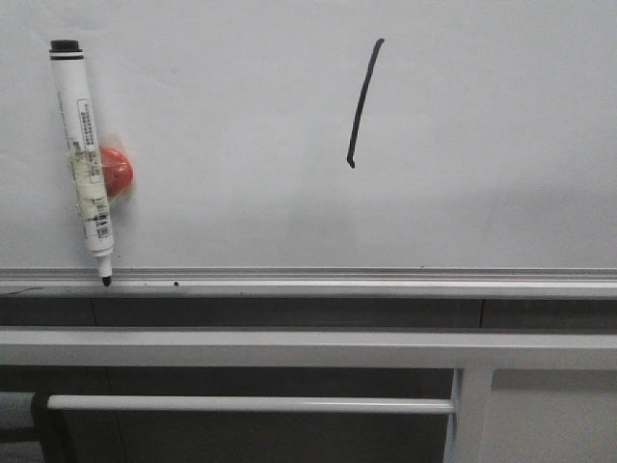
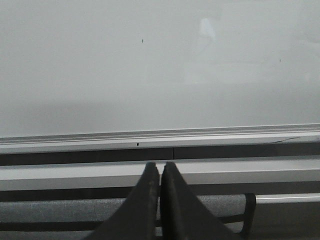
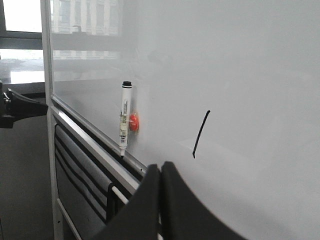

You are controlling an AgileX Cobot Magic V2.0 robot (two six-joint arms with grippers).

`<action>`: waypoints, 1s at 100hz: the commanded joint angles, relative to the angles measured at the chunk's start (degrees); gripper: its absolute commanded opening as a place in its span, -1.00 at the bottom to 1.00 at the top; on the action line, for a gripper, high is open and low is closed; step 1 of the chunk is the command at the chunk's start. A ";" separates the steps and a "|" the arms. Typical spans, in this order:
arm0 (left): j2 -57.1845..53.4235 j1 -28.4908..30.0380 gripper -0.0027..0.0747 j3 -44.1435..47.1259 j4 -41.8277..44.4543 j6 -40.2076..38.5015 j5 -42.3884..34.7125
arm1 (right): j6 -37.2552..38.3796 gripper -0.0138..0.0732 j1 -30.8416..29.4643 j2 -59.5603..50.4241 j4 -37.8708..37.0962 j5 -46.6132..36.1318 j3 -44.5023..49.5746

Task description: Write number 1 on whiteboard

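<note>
Number 1 [image 1: 362,101] drawn on whiteboard [image 1: 482,193]; both jaws closed, empty. Risk: retracting arm smudges wet stroke.

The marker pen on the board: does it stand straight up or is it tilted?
Slightly tilted. The marker pen leans with its top to the left, its black tip down on the silver rail, against a red magnet on the whiteboard.

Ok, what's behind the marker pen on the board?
A red round piece sits behind the marker pen, against the whiteboard; it looks taped to the pen. The pen's barrel covers its left part, so the join is hidden.
</note>
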 commanded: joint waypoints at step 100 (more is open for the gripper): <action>-1.29 0.12 -0.98 0.38 -0.23 -0.64 -4.19 | 4.60 -0.83 -0.34 0.47 -8.64 -5.05 -1.11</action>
